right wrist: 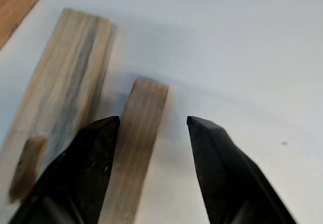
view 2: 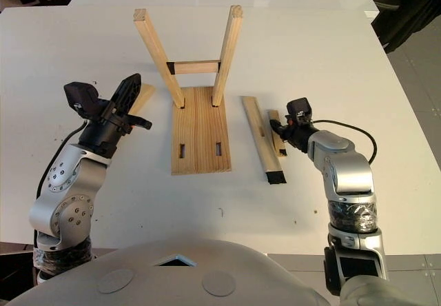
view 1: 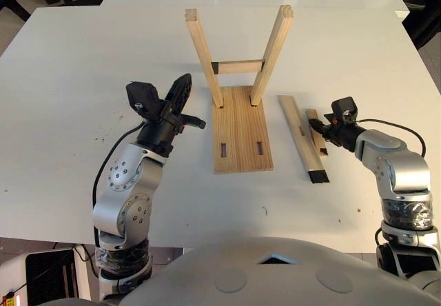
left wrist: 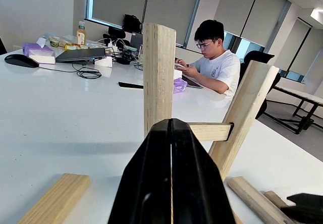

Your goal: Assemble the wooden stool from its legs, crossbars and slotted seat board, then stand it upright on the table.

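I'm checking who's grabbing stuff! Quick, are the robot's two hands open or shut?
Left gripper: shut, with nothing seen in it.
Right gripper: open, one finger on either side of the short crossbar, not clamped on it.

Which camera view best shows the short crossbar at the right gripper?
The right wrist view: the crossbar lies close up between the fingers of the open right gripper. Both eye views show it small, partly behind that gripper. The left wrist view shows its end.

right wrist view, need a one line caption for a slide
Open right end effector lined up over the short crossbar lying beside a loose leg on the white table
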